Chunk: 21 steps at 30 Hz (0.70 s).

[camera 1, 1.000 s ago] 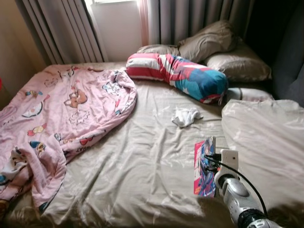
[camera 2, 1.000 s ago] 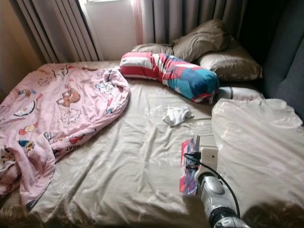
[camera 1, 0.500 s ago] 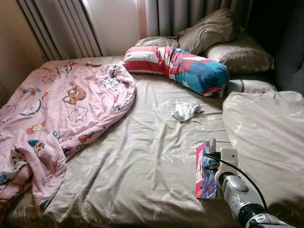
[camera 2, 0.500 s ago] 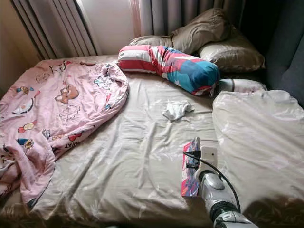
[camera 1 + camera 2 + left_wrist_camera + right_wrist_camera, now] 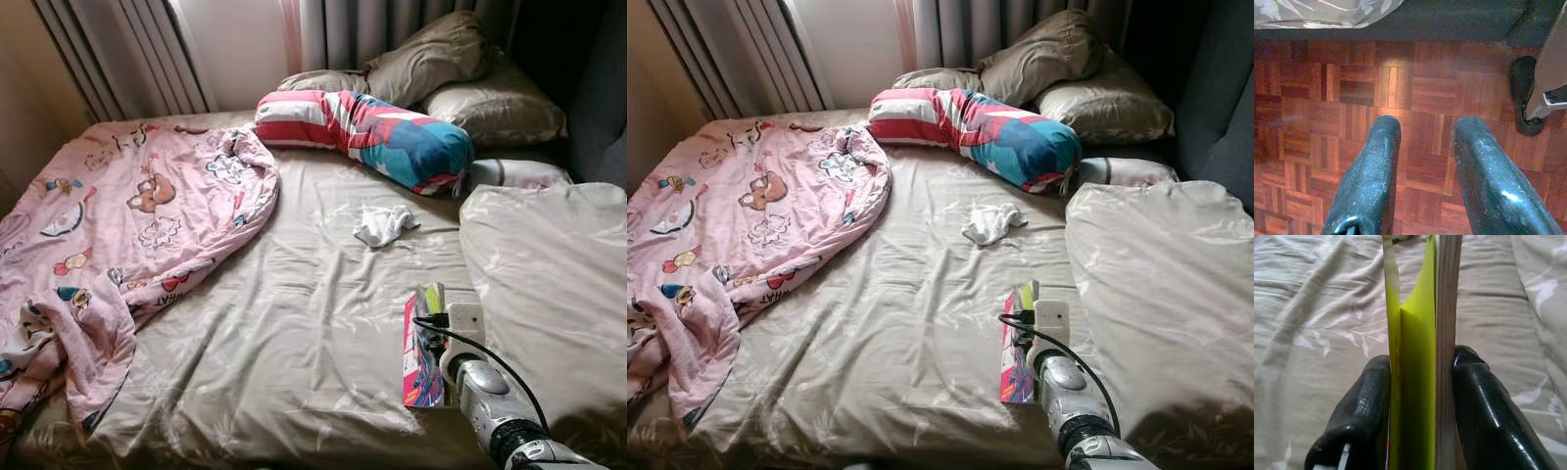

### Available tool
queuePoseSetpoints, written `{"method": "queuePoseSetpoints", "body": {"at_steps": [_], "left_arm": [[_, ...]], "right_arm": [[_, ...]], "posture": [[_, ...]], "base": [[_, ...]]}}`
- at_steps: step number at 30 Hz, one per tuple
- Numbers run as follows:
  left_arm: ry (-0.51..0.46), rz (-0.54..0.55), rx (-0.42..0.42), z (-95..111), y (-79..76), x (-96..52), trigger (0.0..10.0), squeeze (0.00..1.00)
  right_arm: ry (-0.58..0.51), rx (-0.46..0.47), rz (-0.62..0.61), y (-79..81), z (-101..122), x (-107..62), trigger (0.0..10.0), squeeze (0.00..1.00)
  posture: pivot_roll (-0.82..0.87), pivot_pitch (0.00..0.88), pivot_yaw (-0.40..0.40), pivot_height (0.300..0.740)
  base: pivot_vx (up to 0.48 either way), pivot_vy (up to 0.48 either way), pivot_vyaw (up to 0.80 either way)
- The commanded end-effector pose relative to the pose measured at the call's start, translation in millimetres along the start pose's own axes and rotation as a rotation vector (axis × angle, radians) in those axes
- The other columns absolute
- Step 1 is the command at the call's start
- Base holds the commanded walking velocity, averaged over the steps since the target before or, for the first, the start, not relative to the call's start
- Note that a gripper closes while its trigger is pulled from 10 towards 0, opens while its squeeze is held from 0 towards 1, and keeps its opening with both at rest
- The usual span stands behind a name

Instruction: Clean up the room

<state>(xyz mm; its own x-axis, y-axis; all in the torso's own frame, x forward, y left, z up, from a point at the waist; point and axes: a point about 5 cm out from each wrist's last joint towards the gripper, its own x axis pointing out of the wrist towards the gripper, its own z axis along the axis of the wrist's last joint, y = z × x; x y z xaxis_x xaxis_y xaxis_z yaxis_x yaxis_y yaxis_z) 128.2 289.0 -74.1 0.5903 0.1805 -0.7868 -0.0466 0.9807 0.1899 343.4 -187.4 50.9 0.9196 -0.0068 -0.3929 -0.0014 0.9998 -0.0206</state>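
Note:
My right gripper [image 5: 438, 338] is shut on a thin book [image 5: 423, 345] with a pink and blue cover, held on edge above the bed's right front part. In the right wrist view the book [image 5: 1422, 357] stands between both black fingers [image 5: 1369, 406], its cover peeling open to show a lime-green inside. A small crumpled white cloth [image 5: 384, 224] lies on the sheet in the middle of the bed, farther off than the book. A pink cartoon-print blanket [image 5: 118, 235] is bunched over the bed's left side. My left gripper [image 5: 1422, 161] hangs open over the wooden floor.
A striped red, white and blue bolster [image 5: 367, 137] and several beige pillows [image 5: 460, 78] lie at the head of the bed. A beige duvet [image 5: 549, 274] is heaped on the right. Grey curtains [image 5: 127, 59] hang behind. By the left gripper stands a black foot [image 5: 1525, 103].
The book's cover has started to fan open at its top, showing lime green. The camera has shifted slightly; the right arm has stayed in nearly the same place.

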Motion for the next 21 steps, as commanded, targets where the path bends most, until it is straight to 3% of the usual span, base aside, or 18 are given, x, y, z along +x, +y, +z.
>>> {"method": "queuePoseSetpoints", "body": {"at_steps": [1,9,18,19,21], "left_arm": [[0.03,0.003,0.013,-8.3,-0.7,-2.2,10.0,0.0],[0.032,0.003,0.008,-8.1,-3.3,-1.5,10.0,0.0],[0.052,0.031,-0.002,-14.8,19.9,-8.9,10.0,0.0],[0.043,0.026,0.0,-12.0,17.0,-7.2,10.0,0.0],[0.033,0.017,0.003,-8.5,9.8,-4.3,10.0,0.0]], "right_arm": [[-0.016,-0.021,0.014,6.4,5.4,1.8,10.0,0.95],[-0.076,-0.037,-0.046,-1.7,19.9,3.2,10.0,0.95],[-0.094,-0.046,-0.071,-5.6,23.1,3.1,10.0,0.86],[-0.087,-0.043,-0.054,-3.7,21.6,3.1,10.0,1.0],[-0.072,-0.052,-0.044,-1.4,19.0,3.2,10.0,1.0]], "posture": [[0.11,0.16,0.106,0.635],[0.11,0.156,0.106,0.635],[0.12,0.157,0.106,0.635],[0.12,0.158,0.108,0.635],[0.12,0.16,0.109,0.635]], "base": [[0.0,0.0,0.0],[0.0,0.0,0.0],[0.0,0.0,0.0],[0.0,0.0,0.0],[0.0,0.0,0.0]]}}
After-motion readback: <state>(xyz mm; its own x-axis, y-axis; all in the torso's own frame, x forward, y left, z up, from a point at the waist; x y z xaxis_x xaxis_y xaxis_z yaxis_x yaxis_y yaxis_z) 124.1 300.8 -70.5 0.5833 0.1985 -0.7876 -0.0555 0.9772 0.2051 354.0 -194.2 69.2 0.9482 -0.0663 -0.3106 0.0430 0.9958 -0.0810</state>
